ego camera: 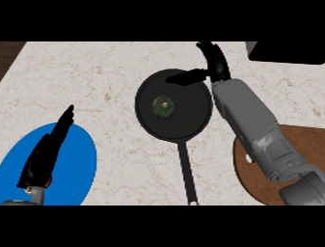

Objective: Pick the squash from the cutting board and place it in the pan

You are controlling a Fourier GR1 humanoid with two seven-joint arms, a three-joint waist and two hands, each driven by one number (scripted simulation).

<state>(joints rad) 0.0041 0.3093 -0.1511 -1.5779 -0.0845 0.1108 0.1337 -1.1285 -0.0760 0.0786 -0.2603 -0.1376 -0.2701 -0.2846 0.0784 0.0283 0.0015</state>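
I look steeply down from my head onto the counter [87, 82]. My forearms enter from the lower edge. It is my only view.

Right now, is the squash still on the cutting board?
No, the squash lies inside the black pan, while the cutting board at the right holds none.

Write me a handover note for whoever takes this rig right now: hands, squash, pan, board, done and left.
Left hand: open, fingers straight, resting over the blue plate at lower left.
Right hand: reaches across the pan's far rim, holds nothing; fingers look relaxed.
Squash: lies in the middle of the black pan.
Cutting board: at lower right, partly behind the right forearm; nothing shows on it.
Done: squash is in the pan.
Left: pull the right arm back clear of the pan.
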